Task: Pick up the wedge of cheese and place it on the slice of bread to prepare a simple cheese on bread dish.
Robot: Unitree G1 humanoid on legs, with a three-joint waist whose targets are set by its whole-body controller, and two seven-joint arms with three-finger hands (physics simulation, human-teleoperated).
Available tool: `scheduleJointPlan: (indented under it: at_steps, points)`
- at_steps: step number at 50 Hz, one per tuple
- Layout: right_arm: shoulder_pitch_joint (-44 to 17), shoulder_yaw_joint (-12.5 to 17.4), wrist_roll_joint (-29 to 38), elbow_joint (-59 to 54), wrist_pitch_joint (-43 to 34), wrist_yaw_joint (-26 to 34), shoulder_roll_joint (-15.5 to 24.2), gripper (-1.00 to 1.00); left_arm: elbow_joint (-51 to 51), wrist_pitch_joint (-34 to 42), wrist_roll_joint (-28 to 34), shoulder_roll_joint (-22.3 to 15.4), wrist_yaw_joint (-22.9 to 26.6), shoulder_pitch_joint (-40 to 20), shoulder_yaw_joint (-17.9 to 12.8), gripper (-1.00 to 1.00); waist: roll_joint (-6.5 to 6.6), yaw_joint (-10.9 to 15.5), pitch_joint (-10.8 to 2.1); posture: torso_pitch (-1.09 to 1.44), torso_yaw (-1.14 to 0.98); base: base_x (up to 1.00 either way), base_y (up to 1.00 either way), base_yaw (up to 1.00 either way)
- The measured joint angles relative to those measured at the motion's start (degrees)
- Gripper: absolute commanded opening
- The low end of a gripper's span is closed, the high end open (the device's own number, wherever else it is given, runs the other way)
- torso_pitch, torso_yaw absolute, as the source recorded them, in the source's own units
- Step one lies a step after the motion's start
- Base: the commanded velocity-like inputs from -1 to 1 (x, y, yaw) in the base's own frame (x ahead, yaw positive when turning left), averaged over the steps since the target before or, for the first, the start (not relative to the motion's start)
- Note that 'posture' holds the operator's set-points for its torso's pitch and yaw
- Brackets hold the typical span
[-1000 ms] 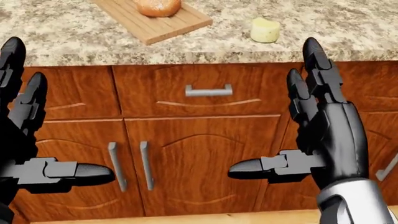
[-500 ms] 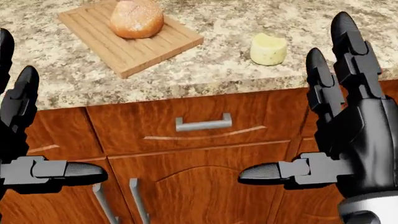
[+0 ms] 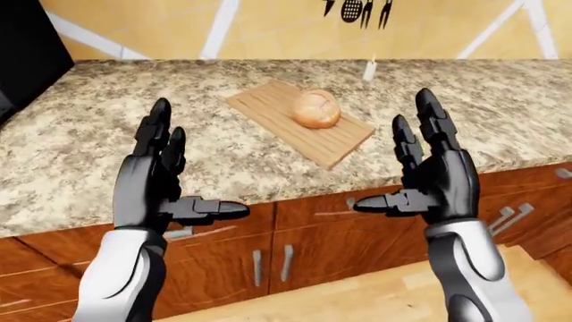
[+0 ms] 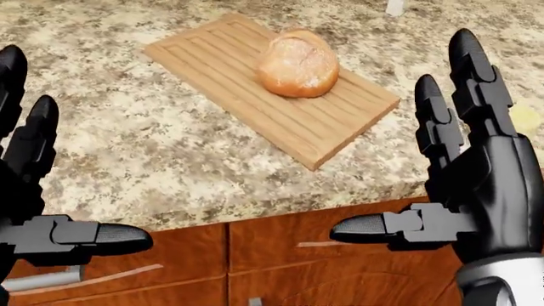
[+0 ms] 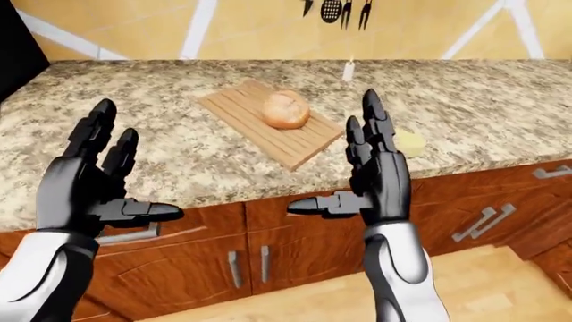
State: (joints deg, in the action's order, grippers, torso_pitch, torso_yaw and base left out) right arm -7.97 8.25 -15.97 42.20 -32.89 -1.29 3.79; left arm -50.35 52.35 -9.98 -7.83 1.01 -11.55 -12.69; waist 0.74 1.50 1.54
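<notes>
A round bread loaf [image 4: 298,64] lies on a wooden cutting board [image 4: 247,95] on the granite counter [image 4: 127,140]. The pale yellow cheese [image 5: 411,143] sits on the counter to the right of the board, near the edge. In the right-eye view my right hand partly covers it; in the head view only a sliver of cheese [image 4: 525,118] shows. My right hand [image 4: 395,143] is open and upright, held before the counter's edge, left of the cheese. My left hand [image 4: 81,166] is open too, low at the left, with nothing in it.
Wooden drawers and doors with metal handles [image 3: 270,263] run below the counter. A small white bottle [image 3: 368,69] stands by the wall under hanging utensils [image 3: 355,11]. A black appliance [image 3: 27,54] fills the upper left. Wood floor [image 3: 375,302] lies below.
The camera has risen and turned: counter and board slid down and rightward in the picture. The cheese went behind my right hand. Both hands stay open.
</notes>
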Motion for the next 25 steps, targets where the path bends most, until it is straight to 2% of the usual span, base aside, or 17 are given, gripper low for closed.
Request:
scheduleJointPlan:
  at_steps: [4,5,6,9,11,12,13,15,17,19,23,25]
  points:
    - [-0.2,0.0,-0.8,-1.1,0.2,-0.4,0.2,1.0,-0.5,1.0,0.2,-0.1,-0.1,-0.3,0.0,1.0,0.17,-0.2,0.25,0.0,0.0,0.0,-0.38,0.0]
    - [-0.2,0.2,-0.9,-1.0,0.3,-0.6,0.4,1.0,-0.4,0.9,0.2,-0.2,0.0,-0.8,0.2,1.0,-0.77,-0.9,-0.21,0.0,0.0,0.0,-0.67,0.0]
    - [-0.4,0.7,-1.0,-0.9,0.5,-0.8,0.6,1.0,-0.4,0.7,0.1,0.0,0.1,-1.3,0.5,1.0,-0.8,-1.2,-0.08,0.0,0.0,0.0,-0.68,0.0]
    - [0.2,1.0,-0.9,-0.7,0.4,-1.3,0.7,1.0,-0.5,1.0,-0.3,0.1,0.5,-0.7,1.0,1.0,4.07,-3.4,2.05,0.0,0.0,-0.03,-0.9,0.0]
    - [-0.3,0.4,-1.2,0.2,0.2,-1.2,0.8,1.0,-0.4,1.1,0.0,-0.2,0.3,-0.8,0.0,1.0,6.28,-2.9,3.82,0.0,0.0,-0.13,-0.95,0.0]
    - [0.2,-0.2,-1.5,0.4,0.1,-1.0,0.0,1.0,-0.3,1.3,0.3,-0.6,0.1,-0.5,-0.5,1.0,4.76,-1.8,4.6,0.0,0.0,-0.09,-0.47,0.0]
    - [1.2,-0.5,-1.7,-0.1,-0.3,-0.9,-0.1,1.0,0.2,1.8,0.5,-0.4,-0.1,-0.3,-0.5,1.0,3.48,-0.8,3.91,0.0,0.0,-0.08,-0.47,0.0]
    - [1.3,-0.5,-1.8,-2.1,-1.6,-0.9,0.2,1.0,0.8,2.5,0.8,-0.2,-0.2,-0.1,-0.2,1.0,2.03,0.2,1.95,0.0,0.0,-0.1,-0.74,0.0]
    - [0.8,0.0,-1.6,-1.6,-1.6,-0.9,0.5,1.0,0.4,2.0,0.8,-0.2,-0.1,-0.4,-0.1,1.0,1.45,0.1,0.99,0.0,0.0,-0.15,-0.92,0.0]
    - [0.4,0.3,-1.6,0.4,-0.7,-1.0,0.6,1.0,-0.5,1.2,0.7,-0.2,0.1,-0.7,-0.1,1.0,0.94,-0.1,0.64,0.0,0.0,-0.16,-0.93,0.0]
    - [0.6,-0.1,-1.8,2.1,0.4,-0.7,0.4,1.0,0.5,-0.9,1.0,-0.1,0.5,0.3,0.1,1.0,-0.19,-0.3,0.78,0.0,0.0,-0.16,-0.89,0.0]
    - [0.7,-0.4,-1.7,1.3,0.5,-0.5,0.3,1.0,1.6,-1.2,1.3,0.0,0.6,0.6,0.0,1.0,-1.43,-0.1,0.91,0.0,0.0,-0.09,-0.82,0.0]
